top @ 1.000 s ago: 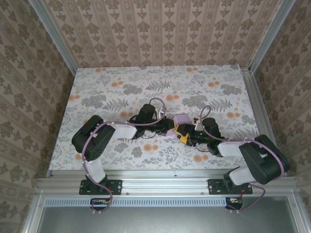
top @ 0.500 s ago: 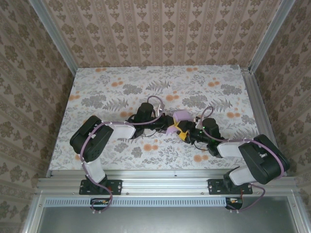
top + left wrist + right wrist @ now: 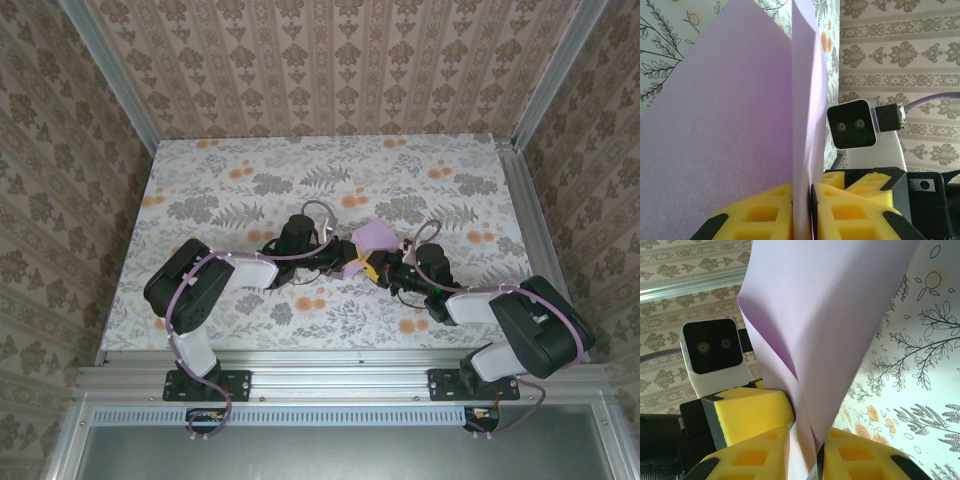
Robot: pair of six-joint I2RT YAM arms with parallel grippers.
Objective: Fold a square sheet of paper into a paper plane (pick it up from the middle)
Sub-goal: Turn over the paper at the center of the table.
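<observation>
Since a second ago the right arm (image 3: pixel 480 300) has barely moved, its jaws have nearly closed, and the lavender paper between them has risen into a pointed tent. On the tabletop (image 3: pixel 200 180) the two arms meet around the middle, a little toward the near edge. The square sheet of paper (image 3: pixel 372 237), already partly folded, hangs clear of the cloth there. The left gripper (image 3: pixel 801 215) pinches its doubled layers between yellow pads. The right gripper (image 3: pixel 802 462) is still closing on a creased lower part just beside it.

With the grips so close together, any pull apart or twist would likely tear the thin sheet or slip it from one pinch. Pushing the grippers nearer each other could buckle the paper and set a stray crease, spoiling the fold line. The pads could also collide.
</observation>
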